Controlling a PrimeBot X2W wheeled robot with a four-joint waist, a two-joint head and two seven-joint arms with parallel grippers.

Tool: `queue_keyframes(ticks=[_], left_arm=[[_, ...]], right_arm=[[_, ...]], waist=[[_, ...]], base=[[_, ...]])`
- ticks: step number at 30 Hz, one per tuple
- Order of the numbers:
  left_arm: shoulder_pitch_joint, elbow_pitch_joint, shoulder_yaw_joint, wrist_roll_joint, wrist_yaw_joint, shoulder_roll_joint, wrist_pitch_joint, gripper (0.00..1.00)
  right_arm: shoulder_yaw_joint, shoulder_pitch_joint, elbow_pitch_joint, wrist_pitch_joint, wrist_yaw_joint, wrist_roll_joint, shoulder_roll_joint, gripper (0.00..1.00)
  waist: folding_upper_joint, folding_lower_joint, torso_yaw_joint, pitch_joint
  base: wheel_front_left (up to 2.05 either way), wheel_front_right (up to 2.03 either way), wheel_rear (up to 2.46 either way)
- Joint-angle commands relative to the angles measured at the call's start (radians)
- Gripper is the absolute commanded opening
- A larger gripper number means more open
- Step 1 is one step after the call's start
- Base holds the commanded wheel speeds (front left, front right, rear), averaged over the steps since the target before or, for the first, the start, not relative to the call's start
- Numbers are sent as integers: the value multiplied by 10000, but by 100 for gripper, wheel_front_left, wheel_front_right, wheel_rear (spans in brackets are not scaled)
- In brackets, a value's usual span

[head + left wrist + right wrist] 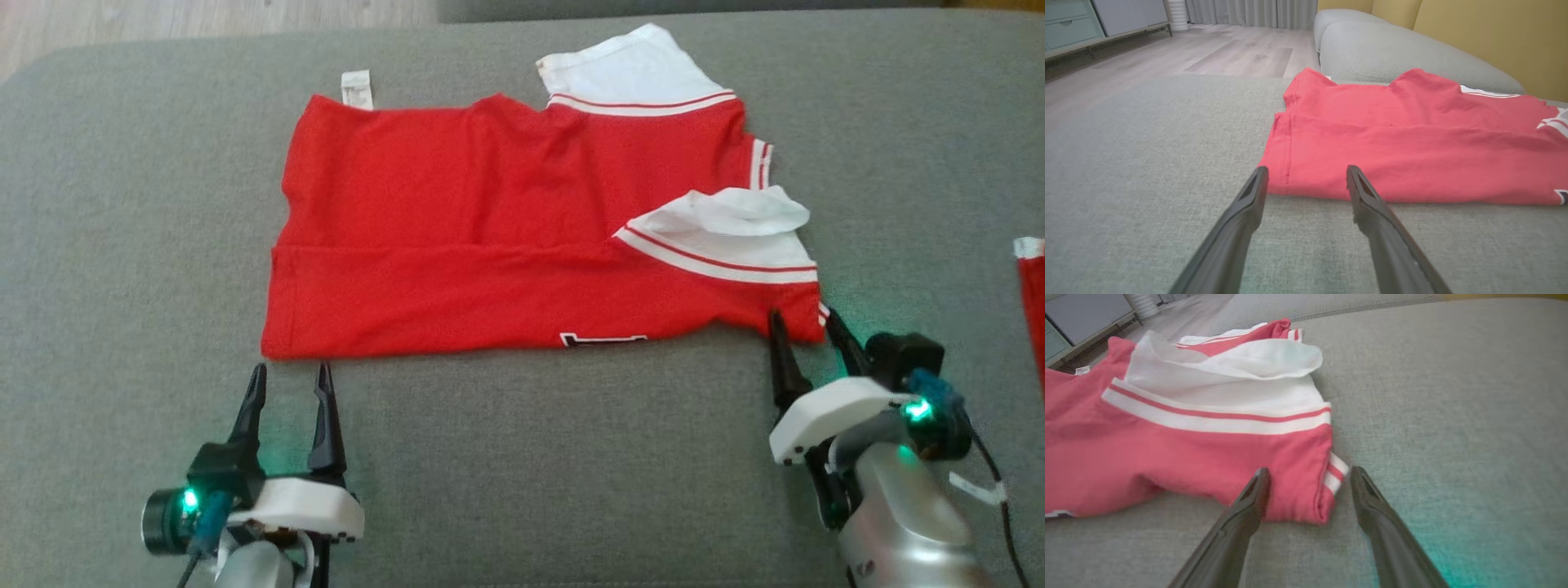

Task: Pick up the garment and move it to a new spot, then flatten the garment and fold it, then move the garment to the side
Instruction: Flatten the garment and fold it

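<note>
Grey woven sofa upholstery (571, 457) is the work surface, with me bent over it and both arms low.

My left gripper (291, 367) stands spread wide with nothing in it. Its two dark fingers point at the near left corner of the red short-sleeved shirt with white striped trim (457, 245), tips just short of the hem. Seen from the left wrist, the stitched corner of the shirt (1392, 163) lies between the two fingertips.

My right gripper (802, 317) is equally wide apart and grips nothing. Its fingers sit either side of the shirt's near right corner. From the right wrist, the striped cuff (1336, 473) lies in the gap of that gripper (1310, 470); whether either finger touches the cloth I cannot tell.

The shirt lies mostly flat across the middle of the cushion, folded lengthwise, with a long crease running left to right. White sleeve panels turn up at its right end. A small white label (357, 88) pokes out at the far left corner, and a black-and-white print (602, 339) peeks from the near hem.

Another scrap of red-and-white cloth (1033, 294) shows at the right edge. Beyond the sofa are pale wood flooring (1208, 53), a yellow backrest (1494, 36) and grey curtains (1249, 12).
</note>
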Motion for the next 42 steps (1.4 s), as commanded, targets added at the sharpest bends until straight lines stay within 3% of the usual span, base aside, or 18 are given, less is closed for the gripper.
queue_keyframes(ticks=[1, 2, 3, 4, 5, 13, 20, 21, 22, 23, 29, 37, 42], left_arm=[[-261, -191, 221, -77, 8, 120, -53, 100], [-331, -146, 239, -122, -1, 120, -53, 100], [-397, -106, 259, -145, -22, 120, -53, 100], [-462, -61, 294, -186, -52, 120, -53, 100], [-542, -15, 341, -210, -79, 120, -53, 100], [-1558, 536, 1220, -444, -406, 120, -53, 100], [-2296, 2870, 1456, -654, -763, 120, -53, 100], [-2374, 3287, 1424, -732, -799, 120, -53, 76], [-2461, 3653, 1370, -768, -830, 120, -53, 31], [-2555, 3898, 1342, -816, -868, 120, -53, 0], [-2425, 4096, 1319, -995, -989, 120, -53, 0], [-585, 3371, 1660, -1360, -759, 120, -53, 0], [112, 3404, 1401, -1640, -832, 120, -53, 0]], right_arm=[[215, -199, -120, -108, -19, -76, -17, 100], [259, -255, 177, -108, -19, -136, -17, 97], [292, -300, 433, -108, -19, -159, -17, 67], [323, -331, 626, -108, -19, -164, -17, 26], [376, -354, 748, -108, -19, -139, -17, 0], [650, -506, 642, -108, -19, 42, -17, 0], [957, -515, 191, -109, -19, 352, -17, 0], [996, -503, 132, -109, -19, 399, -16, 0], [1016, -488, 52, -109, -19, 453, -16, 0], [1034, -465, -17, -109, -19, 496, -16, 0], [871, -25, -590, -109, -19, 1006, -16, 0], [926, 1581, -1339, -109, -19, 1575, -235, 0], [1076, 2186, -1619, -109, -19, 1976, -391, 0]], waist=[[0, -3, 72, 83], [0, -3, 83, 120], [0, -3, 88, 150], [0, -3, 86, 175], [0, -3, 79, 206], [0, -3, -173, 534], [0, -3, -435, 671], [0, -3, -457, 669], [0, -3, -471, 663], [0, -3, -479, 645], [0, -3, -410, 118], [0, -3, -465, -1067], [0, -3, -493, -1301]], base=[[0, 0, 0], [0, 0, 0], [0, 0, 0], [0, 0, 0], [0, 0, 0], [0, 0, 0], [0, 0, 0], [0, 0, 0], [0, 0, 0], [0, 0, 0], [0, 0, 0], [0, 0, 0], [0, 0, 0]])
